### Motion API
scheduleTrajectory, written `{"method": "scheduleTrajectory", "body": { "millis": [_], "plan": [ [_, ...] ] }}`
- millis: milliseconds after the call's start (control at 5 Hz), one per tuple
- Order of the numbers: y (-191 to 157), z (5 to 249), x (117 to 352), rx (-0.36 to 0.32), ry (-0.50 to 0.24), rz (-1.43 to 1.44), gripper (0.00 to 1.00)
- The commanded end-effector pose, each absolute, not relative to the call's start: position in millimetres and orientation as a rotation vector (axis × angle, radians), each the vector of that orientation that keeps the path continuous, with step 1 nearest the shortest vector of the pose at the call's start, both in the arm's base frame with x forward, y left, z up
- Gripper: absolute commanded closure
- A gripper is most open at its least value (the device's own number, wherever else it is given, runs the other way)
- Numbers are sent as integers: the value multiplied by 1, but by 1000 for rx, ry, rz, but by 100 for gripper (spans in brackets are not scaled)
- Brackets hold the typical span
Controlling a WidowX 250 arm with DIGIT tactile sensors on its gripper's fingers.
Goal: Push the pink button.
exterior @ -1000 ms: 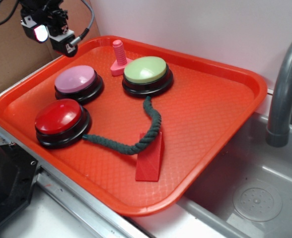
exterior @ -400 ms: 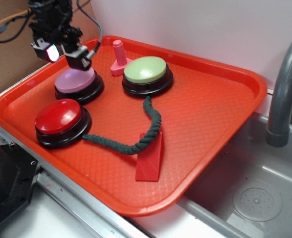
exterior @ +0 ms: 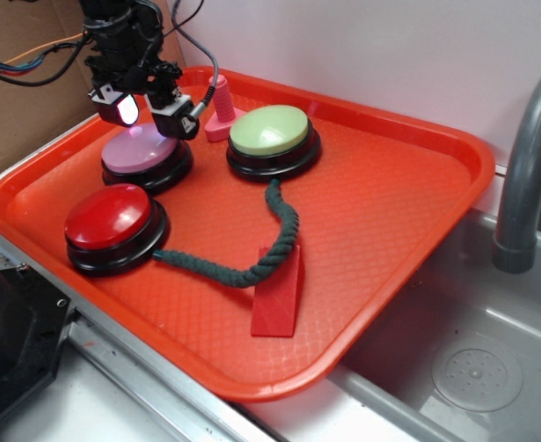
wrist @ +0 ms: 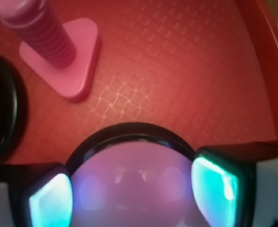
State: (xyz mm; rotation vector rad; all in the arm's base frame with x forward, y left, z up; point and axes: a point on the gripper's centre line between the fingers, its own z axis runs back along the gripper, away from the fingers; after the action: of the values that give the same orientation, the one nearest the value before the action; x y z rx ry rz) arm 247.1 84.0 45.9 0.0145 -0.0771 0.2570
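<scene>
The pink button (exterior: 140, 149) has a lilac domed top on a black base and sits at the tray's back left. My gripper (exterior: 150, 114) hovers close over its far side, open, with its glowing fingers (exterior: 123, 108) spread wide. In the wrist view the pink button (wrist: 134, 177) fills the gap between the two fingertips (wrist: 214, 184), and the gripper (wrist: 132, 198) straddles the dome with nothing held. Whether the fingers touch the dome is not visible.
On the orange tray (exterior: 390, 184) are a green button (exterior: 270, 131), a red button (exterior: 109, 216), a pink bolt (exterior: 220, 103) just behind my gripper, a dark rope (exterior: 270, 249) and a red wedge (exterior: 278, 290). A sink (exterior: 473, 368) and faucet (exterior: 528, 166) lie to the right.
My gripper has moved right and down from beyond the tray's back-left corner to just over the pink button. Nothing on the tray has shifted.
</scene>
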Motion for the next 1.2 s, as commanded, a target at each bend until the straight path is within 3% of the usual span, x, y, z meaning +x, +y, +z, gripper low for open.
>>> {"method": "scheduleTrajectory", "body": {
  "millis": [0, 200, 400, 800, 1000],
  "plan": [
    [87, 57, 250, 4, -78, 258, 0],
    [86, 80, 252, 36, -52, 169, 0],
    [96, 92, 257, 17, -44, 61, 0],
    [83, 126, 253, 64, -62, 65, 0],
    [82, 126, 251, 48, -58, 65, 0]
  ]
}}
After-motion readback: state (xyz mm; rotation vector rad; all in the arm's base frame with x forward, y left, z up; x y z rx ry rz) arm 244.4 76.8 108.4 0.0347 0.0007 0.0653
